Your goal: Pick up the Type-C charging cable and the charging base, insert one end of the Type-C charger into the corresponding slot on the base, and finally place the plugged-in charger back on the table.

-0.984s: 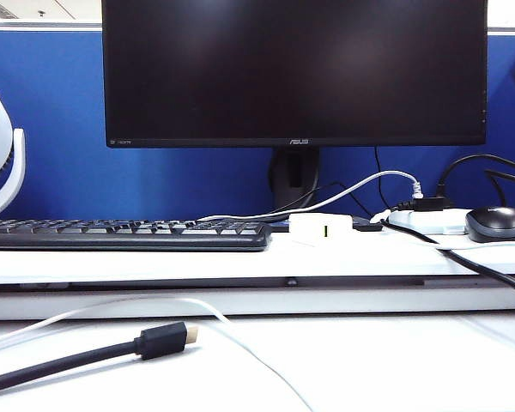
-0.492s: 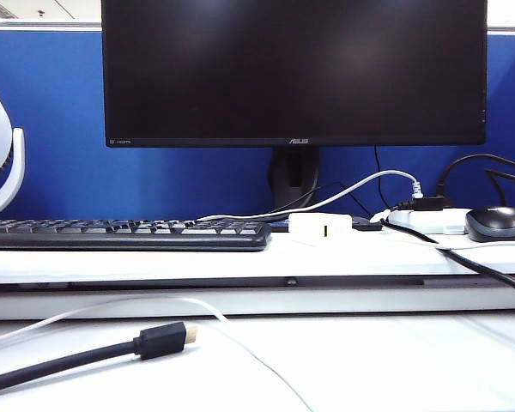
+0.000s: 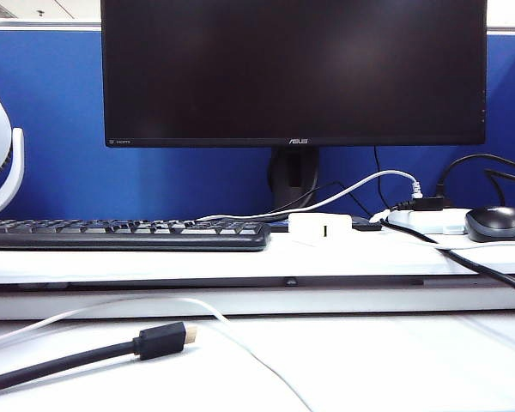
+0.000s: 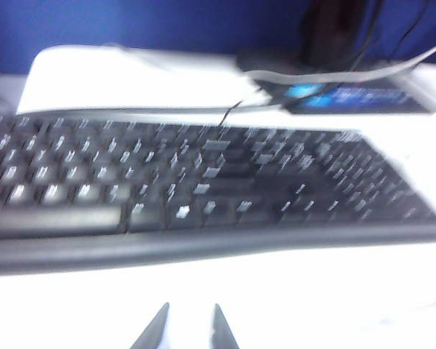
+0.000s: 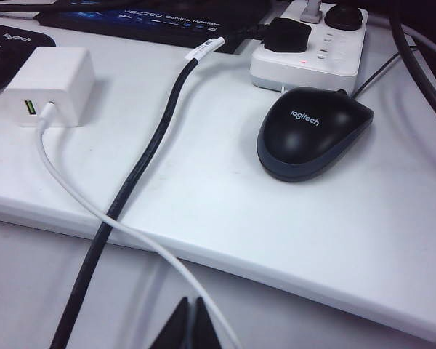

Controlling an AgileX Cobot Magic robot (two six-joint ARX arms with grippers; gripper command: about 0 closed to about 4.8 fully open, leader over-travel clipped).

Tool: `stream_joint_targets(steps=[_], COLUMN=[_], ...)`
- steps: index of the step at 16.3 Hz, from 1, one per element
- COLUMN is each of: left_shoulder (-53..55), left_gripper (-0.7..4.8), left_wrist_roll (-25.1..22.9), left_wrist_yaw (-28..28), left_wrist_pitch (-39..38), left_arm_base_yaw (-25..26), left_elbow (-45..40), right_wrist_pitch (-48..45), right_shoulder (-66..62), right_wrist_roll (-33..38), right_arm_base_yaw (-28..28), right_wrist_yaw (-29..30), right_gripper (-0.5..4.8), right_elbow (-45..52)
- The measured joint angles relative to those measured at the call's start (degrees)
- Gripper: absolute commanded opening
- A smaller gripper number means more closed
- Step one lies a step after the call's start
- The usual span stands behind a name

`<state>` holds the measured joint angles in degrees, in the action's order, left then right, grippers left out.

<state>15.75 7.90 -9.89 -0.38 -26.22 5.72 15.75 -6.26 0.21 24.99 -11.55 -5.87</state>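
In the right wrist view the right gripper [image 5: 191, 323] sits nearest the camera with its fingers pressed together and nothing between them, hanging over the lower tabletop [image 5: 29, 276] just short of the raised shelf step. The Type-C charging cable [image 5: 94, 211] passes right by those fingertips and runs off toward eleven o'clock, climbing onto the shelf and ending with its plug seated in a port of the charging base [image 5: 51, 83], next to the green one. So the plugged-in charger appears already set down on the shelf, and the task looks finished or all but. The cable's long axis lies along that six-to-eleven line, and the right arm is the nearer one to the base. A thick black cable [image 5: 142, 167] runs just beside the white one; farther off at one o'clock are a mouse [image 5: 312, 131] and a power strip [image 5: 312, 54]. The left gripper [image 4: 185, 331] shows its fingers slightly apart, holding nothing, over the tabletop facing a keyboard [image 4: 203, 189] at twelve o'clock; that view is blurred. No containers are in sight.
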Motion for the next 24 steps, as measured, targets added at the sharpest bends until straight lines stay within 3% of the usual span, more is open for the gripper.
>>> stream_joint_targets(steps=[3, 9, 11, 13, 14, 16, 17, 24], left_shoulder=[-4.2, -15.7, -15.5, -15.6, -15.6, -15.6, -15.6, -15.6], left_gripper=[0.59, 0.57, 0.56, 0.21, 0.27, 0.61, 0.61, 0.61], left_wrist_roll=[-2.8, -4.5, -4.7, -8.5, -13.9, -12.8, -11.0, -10.9], left_wrist_yaw=[0.2, 4.0, 4.4, 6.1, 6.3, 6.2, 6.2, 6.2], left_wrist_pitch=[3.1, -7.3, -8.7, -8.9, -8.9, -8.9, -8.9, -8.9], left_arm_base_yaw=[1.9, 16.5, 18.3, 18.5, 18.5, 18.4, 18.4, 18.4], left_elbow=[-3.8, -5.2, -5.2, -5.2, -5.2, -5.2, -5.2, -5.2], right_wrist_pitch=[0.0, 0.0, 0.0, 0.0, 0.0, 0.0, 0.0, 0.0], right_shoulder=[0.0, 0.0, 0.0, 0.1, 0.2, 0.4, 0.4, 1.0], right_wrist_roll=[0.0, 0.0, 0.0, 0.0, 0.0, 0.0, 0.0, 0.0], right_arm_base_yaw=[0.0, 0.0, 0.0, 0.0, 0.0, 0.0, 0.0, -2.1], right_wrist_yaw=[0.0, 0.0, 0.0, 0.0, 0.0, 0.0, 0.0, 0.0], right_gripper=[-0.06, -0.06, -0.06, -0.06, -0.06, -0.06, -0.06, -0.06], right_elbow=[0.0, 0.0, 0.0, 0.0, 0.0, 0.0, 0.0, 0.1])
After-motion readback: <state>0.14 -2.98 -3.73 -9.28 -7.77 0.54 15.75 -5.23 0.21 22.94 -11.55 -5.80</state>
